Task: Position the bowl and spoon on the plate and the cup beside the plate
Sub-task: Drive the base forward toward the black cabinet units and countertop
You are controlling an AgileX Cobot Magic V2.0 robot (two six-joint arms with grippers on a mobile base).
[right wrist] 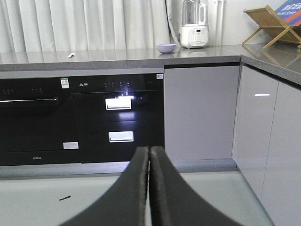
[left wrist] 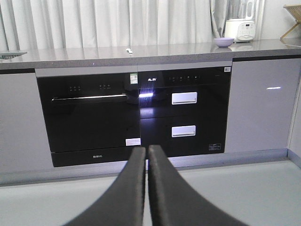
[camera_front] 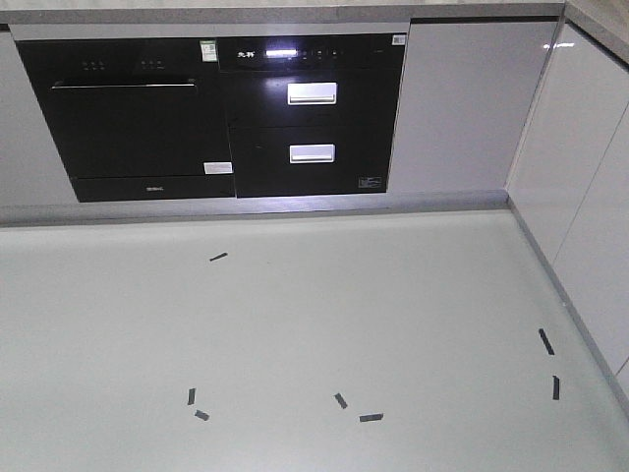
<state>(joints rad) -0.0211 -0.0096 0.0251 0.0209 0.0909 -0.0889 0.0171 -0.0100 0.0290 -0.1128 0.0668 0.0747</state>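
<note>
On the far counter [left wrist: 178, 52], the spoon [left wrist: 128, 50] is a white speck, too small to make out its shape. The blender [left wrist: 241, 28] is cropped by the top edge, the wooden rack [left wrist: 292, 21] by the right — appliance labels [camera_front: 208, 51] are too small to read.

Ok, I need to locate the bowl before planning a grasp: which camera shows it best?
The right wrist view: the bowl sits on the counter, clear of the blender. The left wrist view shows it too, overlapping the blender's base. The front view misses it entirely.
</note>
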